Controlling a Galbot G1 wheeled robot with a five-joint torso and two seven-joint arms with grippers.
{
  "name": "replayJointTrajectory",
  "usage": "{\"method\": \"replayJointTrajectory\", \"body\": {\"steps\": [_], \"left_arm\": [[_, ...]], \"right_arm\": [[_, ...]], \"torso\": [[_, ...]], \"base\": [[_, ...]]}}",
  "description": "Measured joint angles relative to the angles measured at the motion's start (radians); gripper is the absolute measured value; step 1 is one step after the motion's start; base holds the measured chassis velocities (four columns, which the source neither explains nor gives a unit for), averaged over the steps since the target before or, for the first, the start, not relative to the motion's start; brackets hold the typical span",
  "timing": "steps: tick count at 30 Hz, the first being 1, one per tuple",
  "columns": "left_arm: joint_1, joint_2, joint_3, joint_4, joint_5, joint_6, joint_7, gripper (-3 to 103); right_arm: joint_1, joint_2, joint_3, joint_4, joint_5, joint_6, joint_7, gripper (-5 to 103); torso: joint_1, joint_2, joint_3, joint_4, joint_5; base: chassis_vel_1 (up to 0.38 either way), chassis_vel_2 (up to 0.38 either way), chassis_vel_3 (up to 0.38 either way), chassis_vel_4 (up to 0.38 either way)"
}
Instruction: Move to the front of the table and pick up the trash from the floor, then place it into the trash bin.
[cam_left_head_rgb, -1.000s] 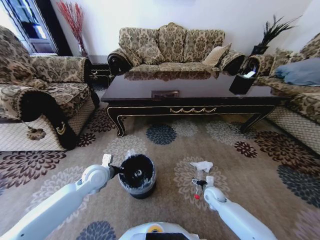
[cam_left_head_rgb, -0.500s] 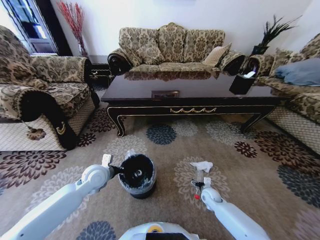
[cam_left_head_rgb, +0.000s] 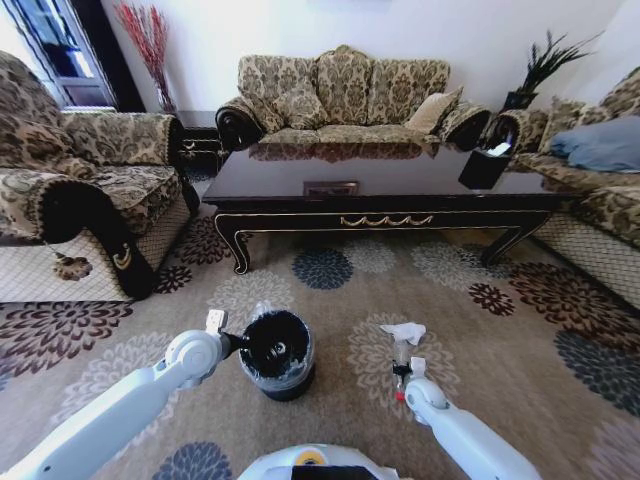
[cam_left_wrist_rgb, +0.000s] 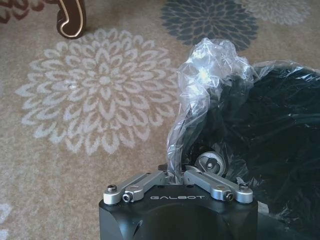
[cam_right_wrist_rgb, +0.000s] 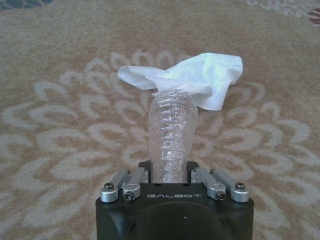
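Note:
On the patterned carpet floor lies the trash: a clear plastic bottle with its far end against a crumpled white tissue. My right gripper sits low over the bottle's near end. In the right wrist view the bottle runs between the jaws of the right gripper, which press on its sides, and the tissue lies beyond. My left gripper is shut on the rim of the black trash bin. The left wrist view shows that gripper pinching the clear liner. Ahead stands the dark table.
Patterned sofas stand on the left, behind the table and on the right. A black holder with white paper stands on the table's right end. Carpet lies open between the table and me. A curved table leg is near the bin.
My right gripper has shifted slightly along the bottle, nearer to me. The left arm and the bin have barely moved.

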Motion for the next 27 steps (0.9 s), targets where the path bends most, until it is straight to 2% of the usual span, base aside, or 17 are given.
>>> {"method": "replayJointTrajectory", "body": {"steps": [2, 3, 12, 17, 20, 21, 26, 27], "left_arm": [[0.001, -0.001, 0.001, -0.002, 0.000, 0.000, -0.001, 0], [0.003, -0.002, 0.002, -0.003, 0.001, 0.000, -0.002, 0], [-0.011, -0.013, 0.025, 0.003, 0.006, 0.000, -0.004, 0], [-0.093, -0.045, 0.100, 0.029, 0.004, 0.000, -0.015, 0], [-0.175, -0.085, 0.178, 0.062, -0.006, 0.000, -0.029, 0], [-0.175, -0.085, 0.178, 0.062, -0.006, 0.000, -0.029, 0], [-0.296, -0.174, 0.316, 0.128, -0.022, 0.000, -0.045, 0], [-0.296, -0.174, 0.316, 0.128, -0.022, 0.000, -0.045, 0]], "right_arm": [[-0.002, -0.003, 0.002, 0.002, 0.000, 0.001, 0.000, 30], [-0.007, -0.007, 0.007, 0.007, 0.000, 0.002, 0.000, 25], [-0.053, -0.033, 0.052, 0.081, 0.004, 0.011, 0.023, 25], [-0.118, -0.077, 0.116, 0.216, 0.023, 0.013, 0.037, 25], [-0.187, -0.111, 0.192, 0.337, 0.009, 0.033, 0.013, 25], [-0.187, -0.111, 0.192, 0.337, 0.009, 0.033, 0.013, 25], [-0.326, -0.156, 0.340, 0.532, -0.032, 0.115, -0.050, 25], [-0.326, -0.156, 0.340, 0.532, -0.032, 0.115, -0.050, 25]], "torso": [[0.000, 0.000, 0.000, 0.0000, 0.0000], [0.000, 0.000, 0.000, -0.0002, 0.0000], [0.000, 0.000, 0.000, 0.0002, 0.0001], [0.000, 0.000, 0.000, 0.0001, 0.0001], [0.000, 0.000, 0.000, -0.0002, 0.0001], [0.000, 0.000, 0.000, -0.0002, 0.0001], [0.000, 0.000, 0.000, 0.0002, 0.0000], [0.000, 0.000, 0.000, 0.0002, 0.0000]], "base": [[0.000, 0.000, 0.000, 0.000], [0.000, 0.000, 0.000, 0.000], [0.000, 0.000, 0.000, 0.000], [0.000, 0.000, 0.000, 0.000], [0.000, 0.000, 0.000, 0.000], [0.000, 0.000, 0.000, 0.000], [0.000, 0.000, 0.000, 0.000], [0.000, 0.000, 0.000, 0.000]]}}
